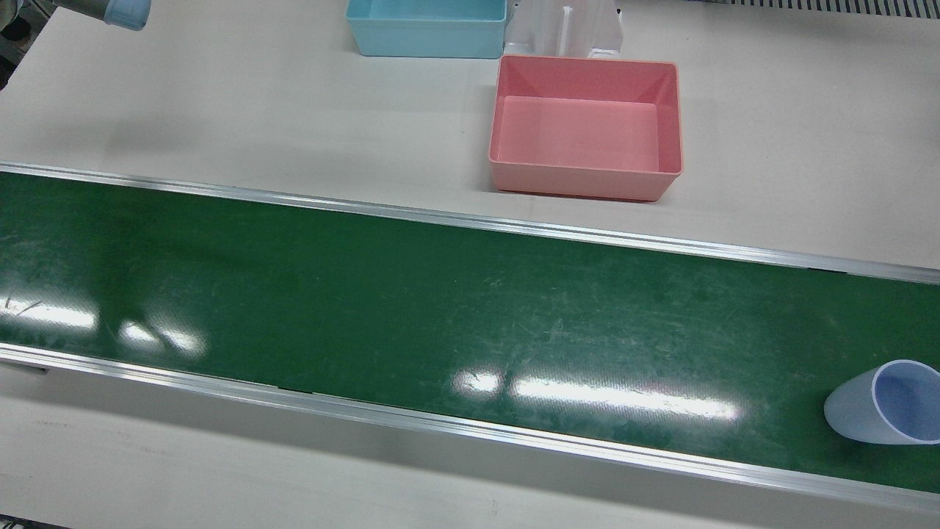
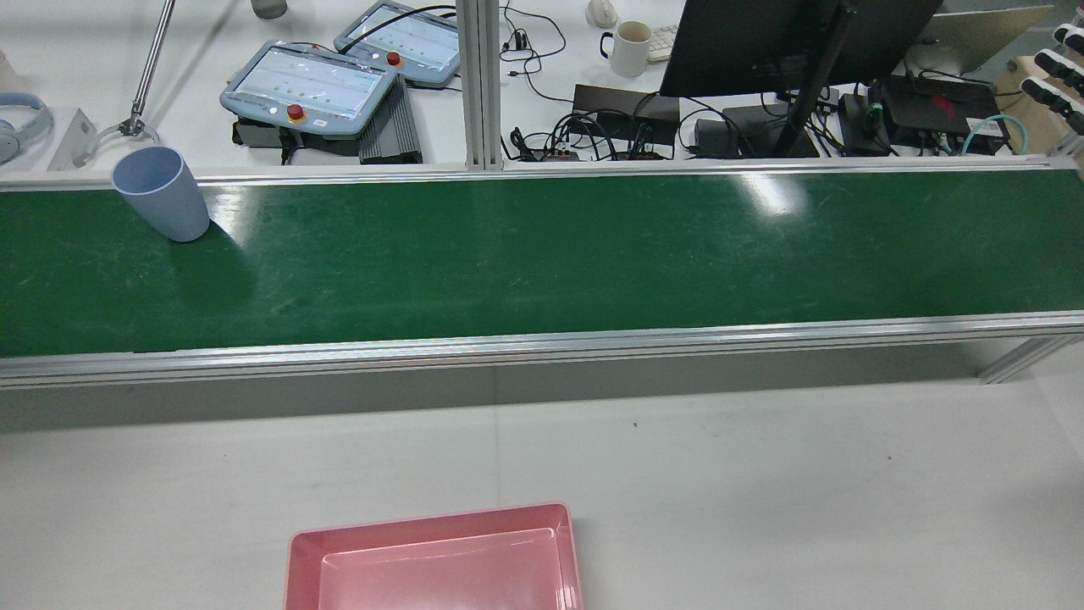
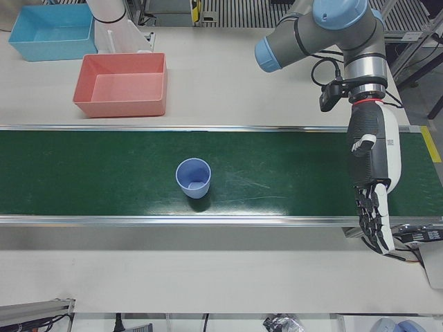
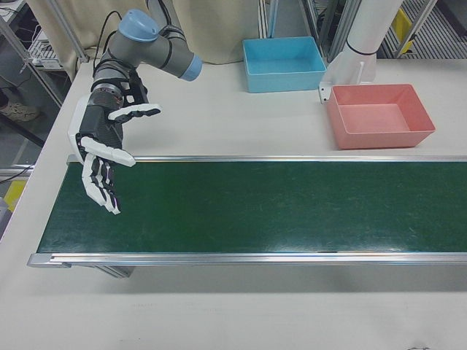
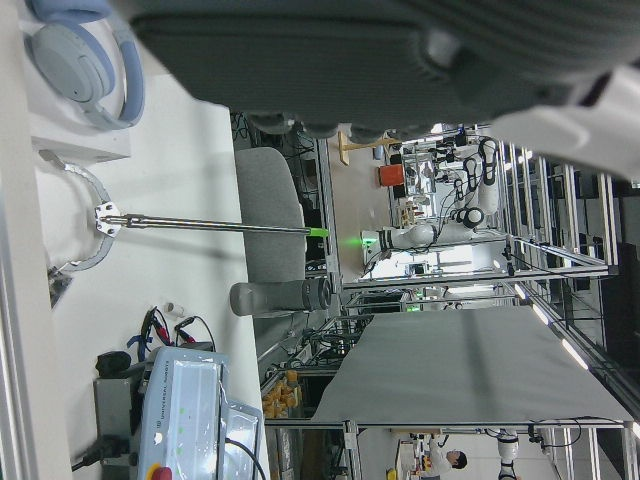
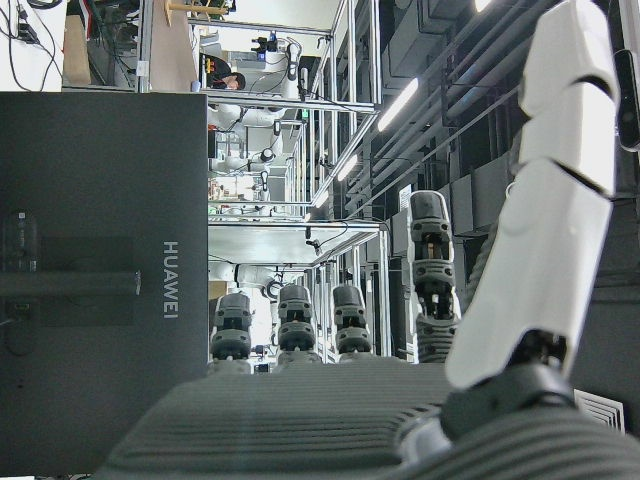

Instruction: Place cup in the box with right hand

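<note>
R hand (image 4: 102, 157) fingers (image 4: 98, 186) spread, empty

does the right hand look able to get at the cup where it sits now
Probably not yet. The cup stands upright on the green belt before the left arm, while the right hand hangs open over the belt's opposite end. Nothing lies between them, only a long stretch of bare belt.

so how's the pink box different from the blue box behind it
The pink box is salmon pink, while the blue box is light blue. The pink box sits nearer the green belt; the blue box lies further back, toward the table's far edge. In the front view the pink box shows whole, but the blue box is cut off by the top edge. Both are open-topped, rectangular, upright and empty.
</note>
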